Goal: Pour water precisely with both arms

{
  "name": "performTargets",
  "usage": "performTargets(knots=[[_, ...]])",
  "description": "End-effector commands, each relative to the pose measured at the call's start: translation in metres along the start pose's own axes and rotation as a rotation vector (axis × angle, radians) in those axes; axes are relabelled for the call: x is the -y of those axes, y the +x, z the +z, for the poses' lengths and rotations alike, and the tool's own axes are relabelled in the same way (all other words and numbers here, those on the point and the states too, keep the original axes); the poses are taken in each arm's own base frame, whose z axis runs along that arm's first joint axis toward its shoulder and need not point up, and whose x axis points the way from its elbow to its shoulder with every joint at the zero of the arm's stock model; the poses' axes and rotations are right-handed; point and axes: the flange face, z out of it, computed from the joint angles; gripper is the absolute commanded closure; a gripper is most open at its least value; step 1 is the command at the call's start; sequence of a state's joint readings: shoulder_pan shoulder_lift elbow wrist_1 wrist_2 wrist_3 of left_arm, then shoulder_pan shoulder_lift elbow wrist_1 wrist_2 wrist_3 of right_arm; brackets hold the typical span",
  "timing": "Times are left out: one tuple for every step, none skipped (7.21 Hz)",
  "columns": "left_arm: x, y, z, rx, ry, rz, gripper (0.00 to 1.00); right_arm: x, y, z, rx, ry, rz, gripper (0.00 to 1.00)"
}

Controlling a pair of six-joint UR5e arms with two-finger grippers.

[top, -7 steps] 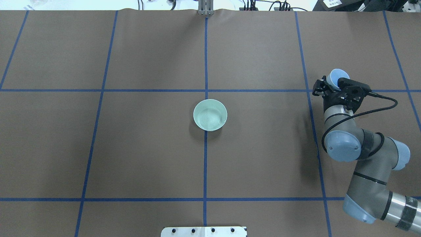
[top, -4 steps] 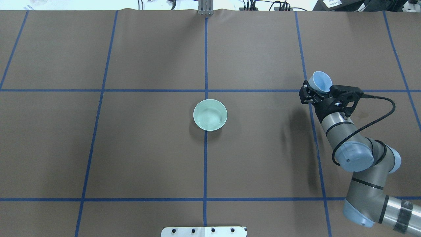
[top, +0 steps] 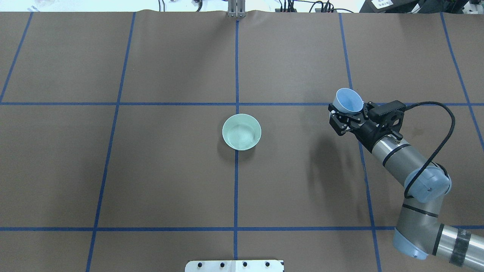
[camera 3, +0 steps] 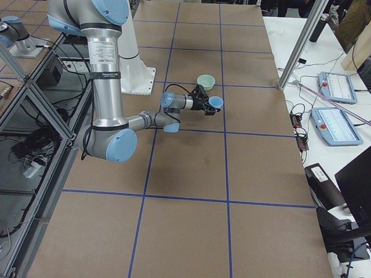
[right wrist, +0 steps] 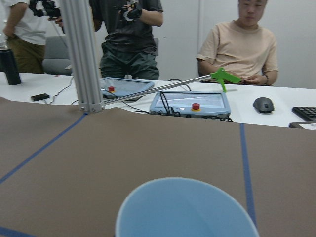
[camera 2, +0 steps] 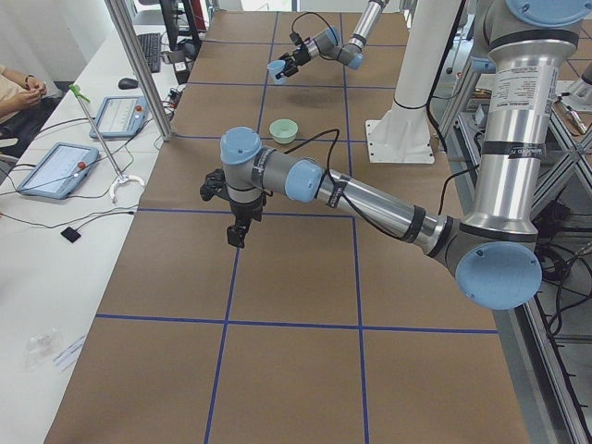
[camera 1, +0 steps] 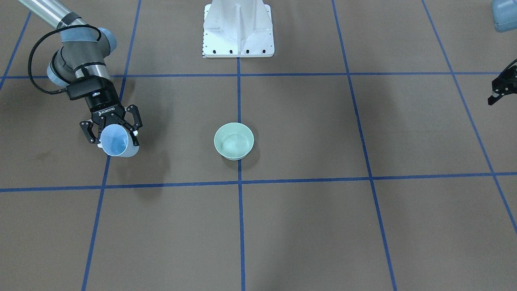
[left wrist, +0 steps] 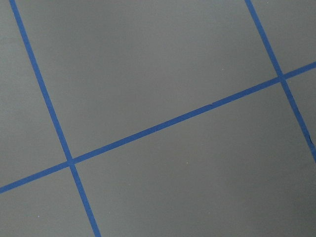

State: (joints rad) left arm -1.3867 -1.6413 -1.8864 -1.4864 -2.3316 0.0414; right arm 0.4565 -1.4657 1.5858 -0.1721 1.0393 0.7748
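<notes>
One blue cup [top: 347,101] was clamped near-level by the right gripper [top: 348,113], well apart from the green bowl [top: 241,132], presumably to avoid spilling before pouring; the left gripper was wide open.

Brown table [top: 170,170] gridded with blue tape [top: 235,189]; white pedestal [camera 1: 238,28] at one long edge; aluminium post [right wrist: 84,59] at opposite edge; beyond, red-button tablet [right wrist: 190,103], mouse [right wrist: 263,104], seated person [right wrist: 244,49].

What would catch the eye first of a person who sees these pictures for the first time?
First comes the light-blue cup, which the right gripper holds raised above the brown table, on the robot's right side. Next comes the mint-green bowl, which stands alone near the table's middle, on the centre blue tape line.
</notes>
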Motion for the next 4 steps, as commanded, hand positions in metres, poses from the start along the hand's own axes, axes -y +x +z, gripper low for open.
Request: performTargets(knots=[[0.0,0.0,0.0,0.0,-0.001,-0.002,0.0,0.012,-0.025,0.005,0.164,-0.048,-0.102,1.0],[0.0,0.0,0.0,0.0,-0.001,-0.001,0.0,0.015,-0.028,0.007,0.217,-0.074,-0.173,1.0],[0.0,-0.001,0.001,0.0,-0.003,-0.003,0.0,0.017,-0.024,0.008,0.279,-0.118,-0.24,1.0],[0.0,-0.002,0.002,0.0,-0.004,-0.005,0.0,0.024,-0.018,0.01,0.334,-0.153,-0.295,1.0]])
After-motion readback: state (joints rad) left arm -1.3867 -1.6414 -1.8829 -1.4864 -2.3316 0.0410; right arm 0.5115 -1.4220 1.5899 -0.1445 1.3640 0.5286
